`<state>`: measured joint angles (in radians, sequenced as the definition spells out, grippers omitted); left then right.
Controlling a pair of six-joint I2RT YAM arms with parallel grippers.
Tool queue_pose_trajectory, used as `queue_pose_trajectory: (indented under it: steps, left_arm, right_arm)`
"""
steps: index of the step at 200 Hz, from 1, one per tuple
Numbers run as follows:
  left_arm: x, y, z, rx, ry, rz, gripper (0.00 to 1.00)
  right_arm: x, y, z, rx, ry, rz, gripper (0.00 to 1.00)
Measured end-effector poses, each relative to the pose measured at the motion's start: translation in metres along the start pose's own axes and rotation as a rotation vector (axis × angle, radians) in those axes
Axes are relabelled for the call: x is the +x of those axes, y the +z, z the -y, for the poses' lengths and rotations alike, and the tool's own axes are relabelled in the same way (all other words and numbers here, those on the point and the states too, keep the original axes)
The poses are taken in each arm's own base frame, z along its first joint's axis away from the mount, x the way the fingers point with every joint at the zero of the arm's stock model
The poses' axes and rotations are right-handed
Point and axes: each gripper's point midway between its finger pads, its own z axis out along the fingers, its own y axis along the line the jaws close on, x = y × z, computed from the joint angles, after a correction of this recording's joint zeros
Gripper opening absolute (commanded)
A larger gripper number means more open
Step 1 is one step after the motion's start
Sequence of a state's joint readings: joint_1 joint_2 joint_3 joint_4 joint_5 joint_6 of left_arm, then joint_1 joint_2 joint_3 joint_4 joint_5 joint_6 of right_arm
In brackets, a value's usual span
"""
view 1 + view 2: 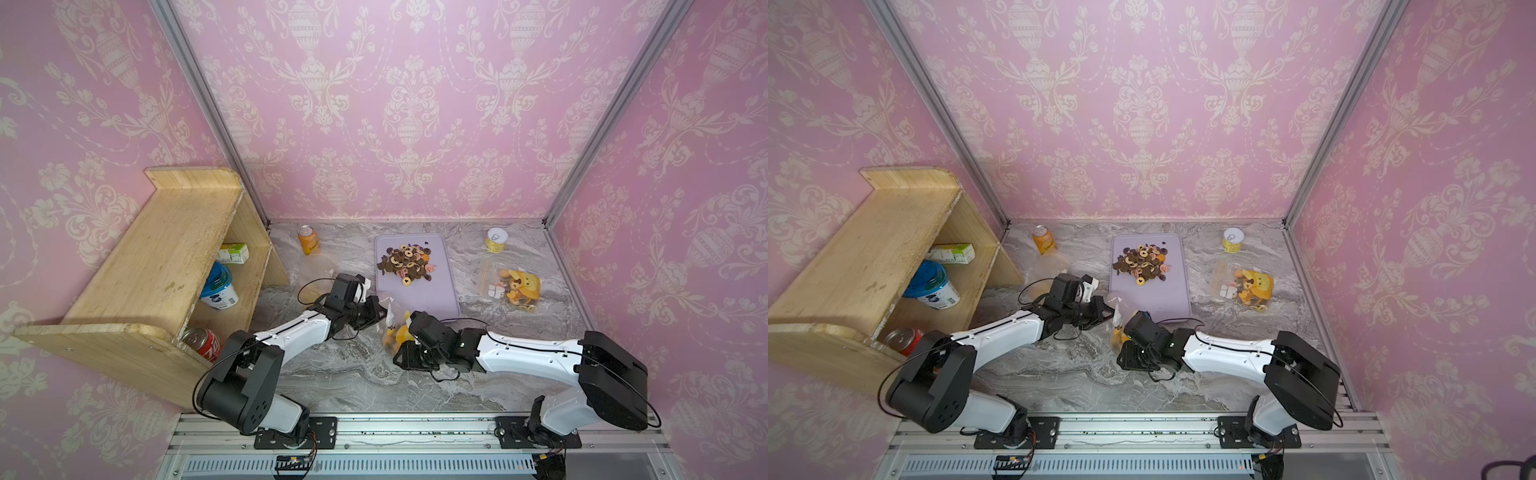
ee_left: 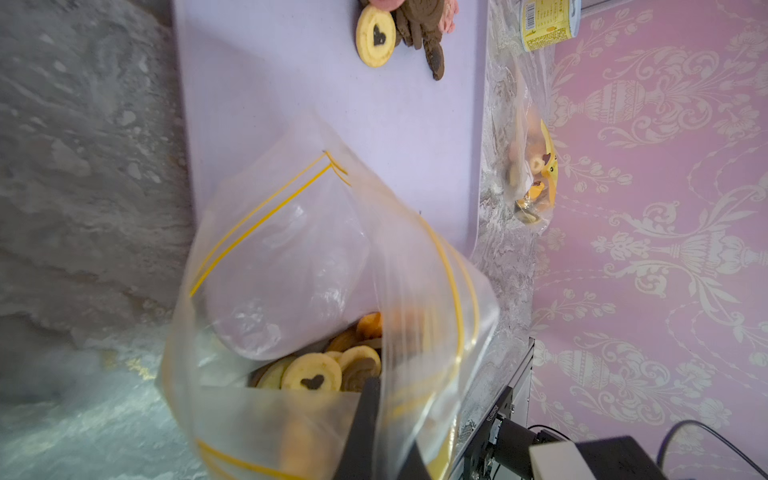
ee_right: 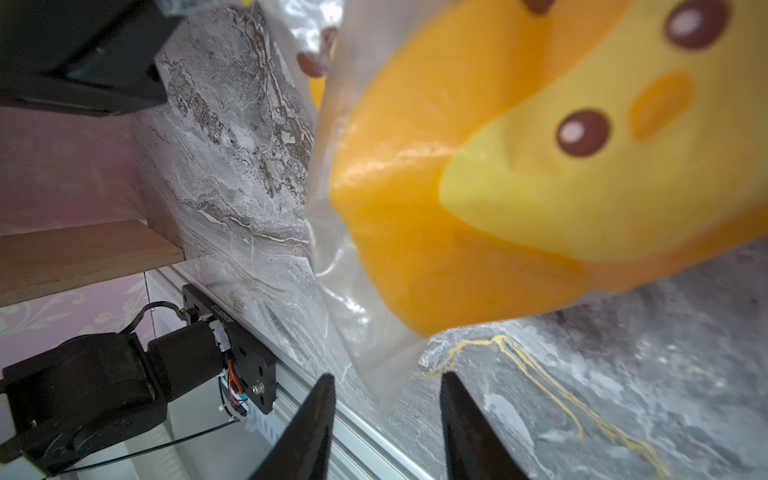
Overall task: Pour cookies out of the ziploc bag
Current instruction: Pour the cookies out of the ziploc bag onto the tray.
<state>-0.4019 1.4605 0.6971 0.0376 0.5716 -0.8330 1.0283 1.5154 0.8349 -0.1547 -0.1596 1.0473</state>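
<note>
The clear ziploc bag [image 1: 392, 322] with yellow zip lines hangs between my two grippers, just in front of the lilac tray [image 1: 419, 301]. Its mouth gapes toward the tray [image 2: 291, 83]. My left gripper [image 2: 378, 415] is shut on the bag's rim film. Tan heart-marked cookies [image 2: 318, 374] lie inside, with a big yellow cartoon face [image 3: 582, 145]. A heap of cookies [image 1: 409, 259] lies on the tray's far half. My right gripper [image 3: 386, 376] is open under the bag, and the bag's bottom corner [image 3: 382, 390] hangs between its fingers.
A wooden shelf [image 1: 166, 257] at the left holds a carton, a blue-lidded tub and a red can. An orange can [image 1: 307, 240] and a yellow tin [image 1: 497, 240] stand at the back. A second bag [image 1: 511, 282] of biscuits lies right of the tray.
</note>
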Motion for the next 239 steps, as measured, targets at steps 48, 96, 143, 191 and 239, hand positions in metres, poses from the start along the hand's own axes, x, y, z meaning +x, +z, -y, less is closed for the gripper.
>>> queue_pose_trajectory:
  steps: [48, 96, 143, 191, 239]
  left_arm:
    - [0.000, 0.000, 0.000, 0.000, 0.000, 0.000, 0.00]
    - [0.000, -0.003, 0.003, 0.007, 0.005, 0.006, 0.00]
    - [0.003, -0.010, 0.010, 0.014, 0.016, 0.005, 0.00]
    - [0.023, -0.015, 0.042, 0.035, 0.077, -0.042, 0.00]
    - [0.026, -0.028, 0.060, 0.064, 0.118, -0.027, 0.00]
  right_arm:
    - [-0.001, 0.006, 0.001, 0.005, 0.005, 0.000, 0.15]
    - [-0.006, 0.004, -0.007, -0.012, 0.004, 0.011, 0.00]
    - [-0.016, -0.007, -0.005, -0.016, 0.021, 0.033, 0.00]
    - [-0.047, -0.063, -0.006, -0.065, 0.056, 0.137, 0.00]
    - [-0.059, -0.090, 0.011, -0.045, 0.077, 0.180, 0.00]
